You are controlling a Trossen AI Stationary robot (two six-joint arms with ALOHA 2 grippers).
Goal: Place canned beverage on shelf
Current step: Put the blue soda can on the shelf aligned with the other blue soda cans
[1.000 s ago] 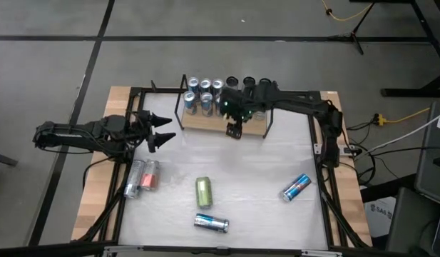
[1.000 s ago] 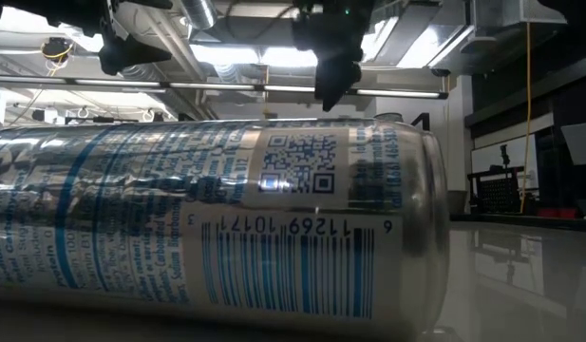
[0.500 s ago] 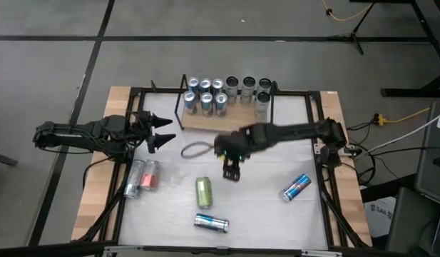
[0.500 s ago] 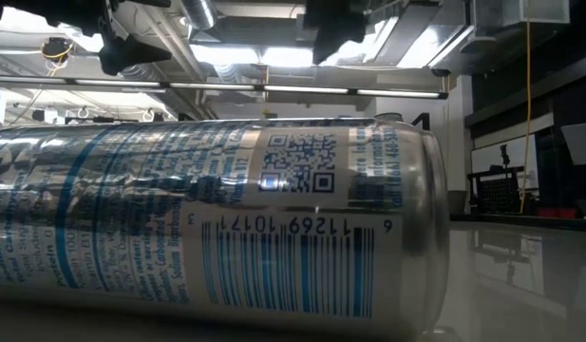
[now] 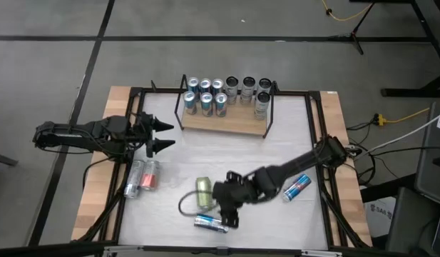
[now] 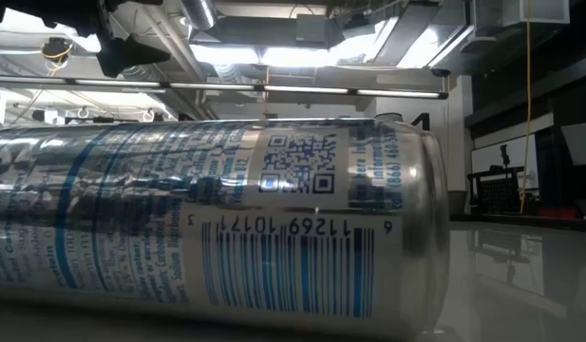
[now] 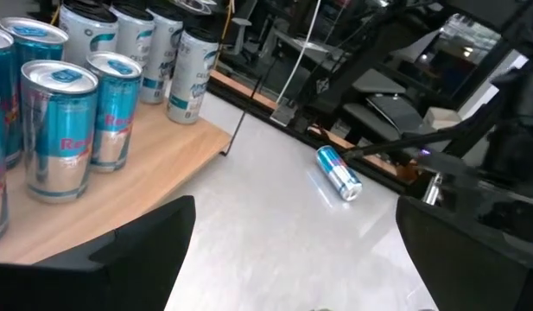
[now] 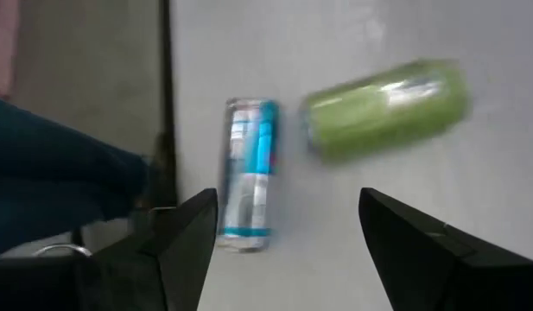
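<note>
The shelf (image 5: 237, 126), a light wooden board with black wire ends, stands at the table's far middle and bears several upright cans (image 5: 205, 96). A silver-blue can (image 5: 207, 223) lies on its side near the front edge and fills the low view (image 6: 217, 218). My right gripper (image 5: 229, 216) hovers open just over that can's right end. In the right wrist view its fingers (image 8: 190, 233) frame the can (image 8: 247, 177). A green can (image 5: 204, 191) lies just beyond. My left gripper (image 5: 161, 135) waits open at the table's left, facing the shelf (image 7: 154, 164).
A silver can and a pinkish can (image 5: 142, 177) lie side by side at the near left. A blue can (image 5: 297, 187) lies at the right, also in the left wrist view (image 7: 338, 173). Black frame rails (image 5: 321, 128) border the table. Bare tabletop lies between the shelf and the lying cans.
My right gripper has swung from the shelf's front toward the table's near edge, past the green can, and turned about its wrist. It now hangs over the silver-blue can and has left the low view. No can has moved.
</note>
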